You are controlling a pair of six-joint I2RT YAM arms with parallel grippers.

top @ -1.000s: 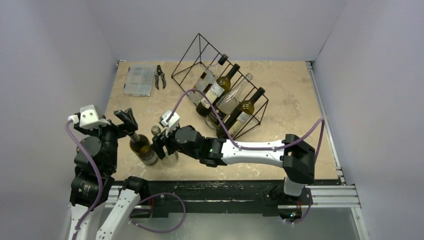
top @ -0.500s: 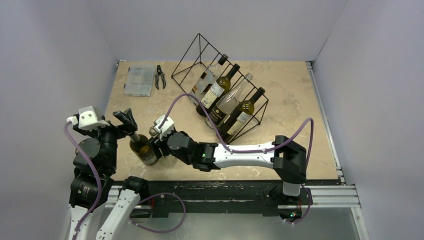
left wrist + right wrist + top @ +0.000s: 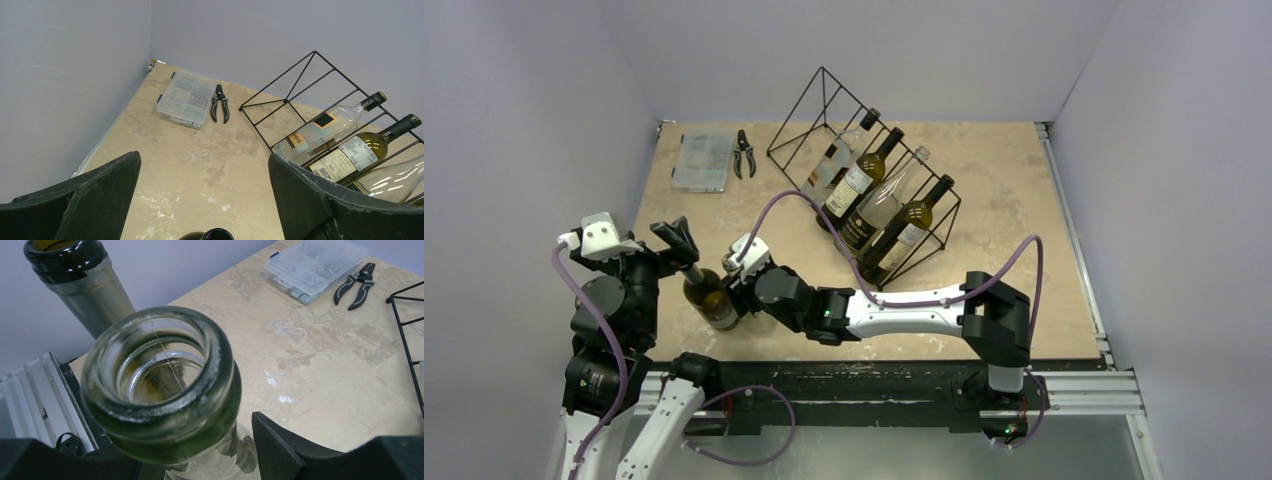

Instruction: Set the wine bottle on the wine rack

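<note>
A clear glass wine bottle [image 3: 160, 385] stands upright near the front left of the table, its body partly hidden under my right arm in the top view [image 3: 762, 318]. My right gripper [image 3: 737, 276] is closed on the bottle, with one jaw on each side of its neck [image 3: 195, 452]. A dark bottle [image 3: 710, 298] stands just left of it, also upright [image 3: 75, 270]. My left gripper [image 3: 676, 233] is open and empty above the dark bottle's mouth [image 3: 210, 235]. The black wire wine rack [image 3: 864, 160] stands at the back centre with several bottles lying in its slots [image 3: 310, 85].
A clear plastic parts box [image 3: 704, 160] and black pliers [image 3: 744, 152] lie at the back left. Grey walls close in the table on the left, back and right. My right arm stretches across the front of the table.
My right gripper has moved only slightly, and its jaws have closed on the clear bottle's neck. The left arm has not moved.
</note>
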